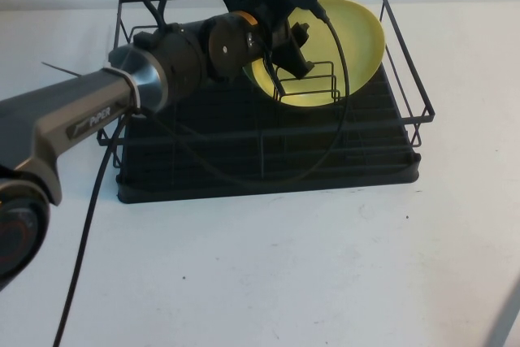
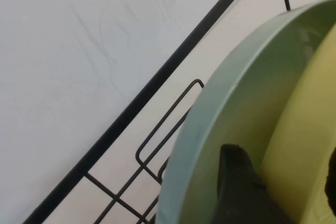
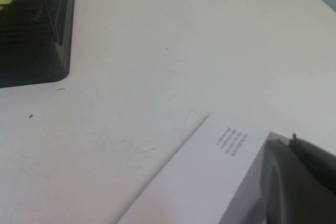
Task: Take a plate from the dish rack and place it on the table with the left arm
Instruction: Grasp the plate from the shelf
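Note:
The pale yellow plate (image 1: 345, 42) leans upright at the far right of the black dish rack (image 1: 268, 170). A mint-blue plate (image 2: 231, 114) stands right behind it. My left arm (image 1: 162, 71) reaches over the rack. My left gripper (image 1: 294, 53) is open at the yellow plate's (image 2: 307, 129) near edge. One finger (image 2: 244, 190) sits between the two plates and the other is on the plate's front side. My right gripper (image 3: 307, 182) is parked low over the near right of the table (image 1: 284, 274) and shows only as a dark blurred shape.
Low wire dividers (image 1: 313, 83) stand in front of the plates. The rack's wire rim (image 1: 406, 54) runs around them. A white printed sheet or box (image 3: 210, 177) lies under the right arm. Part of the sheet or box shows at the near right edge.

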Available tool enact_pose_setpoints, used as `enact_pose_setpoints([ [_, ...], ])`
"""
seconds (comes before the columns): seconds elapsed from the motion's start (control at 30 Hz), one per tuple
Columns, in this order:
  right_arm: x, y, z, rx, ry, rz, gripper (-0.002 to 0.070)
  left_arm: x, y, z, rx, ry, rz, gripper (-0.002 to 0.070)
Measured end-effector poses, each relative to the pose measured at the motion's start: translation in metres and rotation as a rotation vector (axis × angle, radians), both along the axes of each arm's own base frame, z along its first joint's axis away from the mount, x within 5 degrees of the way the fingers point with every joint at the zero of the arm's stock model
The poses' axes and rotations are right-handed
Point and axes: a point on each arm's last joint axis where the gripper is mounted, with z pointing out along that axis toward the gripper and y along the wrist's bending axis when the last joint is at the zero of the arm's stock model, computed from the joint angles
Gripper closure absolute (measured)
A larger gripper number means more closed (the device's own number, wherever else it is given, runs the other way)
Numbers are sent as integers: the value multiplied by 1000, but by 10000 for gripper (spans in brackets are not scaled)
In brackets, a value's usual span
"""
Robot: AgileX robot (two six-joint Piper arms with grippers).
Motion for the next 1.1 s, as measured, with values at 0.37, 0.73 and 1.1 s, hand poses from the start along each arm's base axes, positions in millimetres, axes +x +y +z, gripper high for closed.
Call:
enact_pose_setpoints([
  [0.37,0,0,0,0,0,0,696,4,-1,-7,-11,-8,16,503],
  [0.73,0,0,0,0,0,0,696,0,3,18,-6,-131,17,599],
  [1.1,0,0,0,0,0,0,696,-17,13,72,-33,-255,13,599],
])
